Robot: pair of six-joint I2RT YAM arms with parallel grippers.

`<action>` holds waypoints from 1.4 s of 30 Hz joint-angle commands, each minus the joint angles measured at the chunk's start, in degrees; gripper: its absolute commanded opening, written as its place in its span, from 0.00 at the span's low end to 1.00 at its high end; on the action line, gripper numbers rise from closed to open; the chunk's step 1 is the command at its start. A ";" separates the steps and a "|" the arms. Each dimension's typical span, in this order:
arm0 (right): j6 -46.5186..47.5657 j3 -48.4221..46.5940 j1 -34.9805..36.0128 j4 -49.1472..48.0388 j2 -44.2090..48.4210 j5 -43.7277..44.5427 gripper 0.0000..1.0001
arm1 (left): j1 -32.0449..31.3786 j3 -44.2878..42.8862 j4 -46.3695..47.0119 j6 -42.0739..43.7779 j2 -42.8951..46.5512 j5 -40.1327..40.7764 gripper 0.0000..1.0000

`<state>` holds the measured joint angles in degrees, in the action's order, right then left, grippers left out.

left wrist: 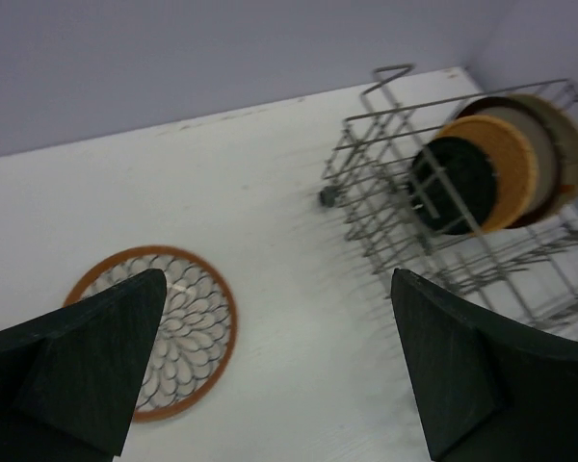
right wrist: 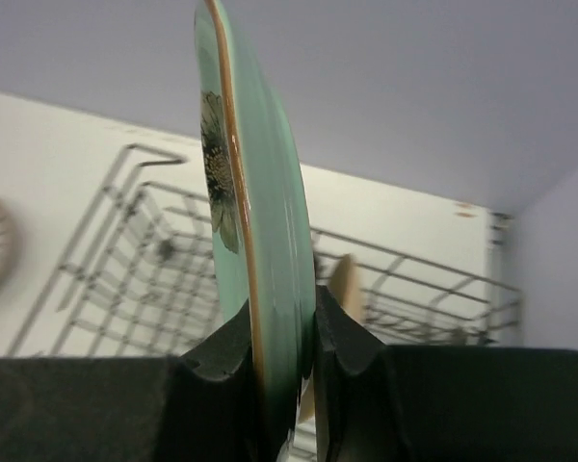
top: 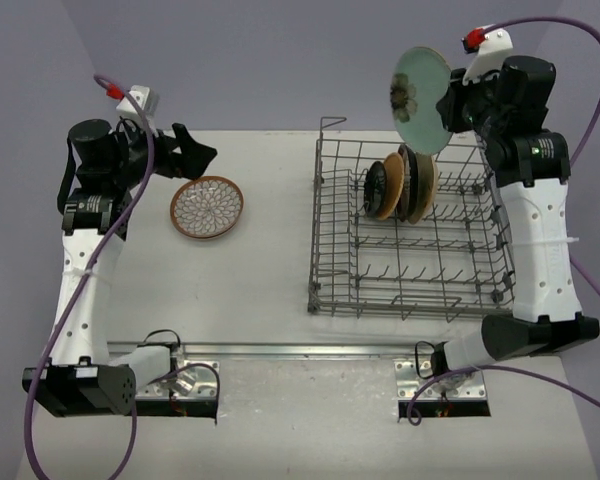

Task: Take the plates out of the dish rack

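"Green plate (right wrist: 260,241)?"
"Clamped edge-on in the jaws of the right gripper (right wrist: 281,322), rack (top: 400,313) below."
"Left gripper (left wrist: 277,289)?"
"Jaws wide apart, petal plate (left wrist: 188,318) lying beneath them on the table (top: 270,260)."

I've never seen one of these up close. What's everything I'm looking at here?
table: one, white, under everything
rack: one, grey wire, right half of the table
racked plates: four that I can tell, black, orange, cream with dark rim, tan, upright at the rack's far side
green plate: one, pale green with a dark flower, held on edge above the rack's far right corner
patterned plate: one, white with brown rim, flat on the table left of the rack
cables: two, purple, one along each arm
left end effector: black, open, near the patterned plate
right end effector: black, shut on the green plate's rim
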<state>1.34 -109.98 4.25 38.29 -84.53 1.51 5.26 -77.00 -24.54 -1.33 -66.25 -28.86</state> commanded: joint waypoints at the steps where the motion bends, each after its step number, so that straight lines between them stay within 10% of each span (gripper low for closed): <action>1: -13.01 0.88 0.41 -3.99 5.45 -30.32 0.00 | -0.51 -1.50 8.46 -10.10 1.79 -23.12 0.99; 7: -24.92 11.90 1.77 -11.01 5.08 -53.63 0.00 | -0.73 -1.90 9.14 -15.78 -1.02 -31.95 0.97; 31: -27.18 16.43 17.02 -17.37 -4.37 -64.18 0.00 | -13.61 0.53 2.32 -9.76 -6.08 -33.45 0.75; 38: -27.26 14.63 19.56 -18.07 -7.28 -64.27 0.04 | -13.52 6.88 13.22 -20.32 -6.08 -39.11 0.46; 42: -27.24 14.24 19.66 -17.45 -7.63 -63.43 0.13 | -11.21 10.14 22.77 -29.66 -6.03 -42.98 0.12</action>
<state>-24.32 -92.16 23.46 26.18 -93.69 -58.60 -7.63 -68.81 -14.84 -20.66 -72.94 -65.81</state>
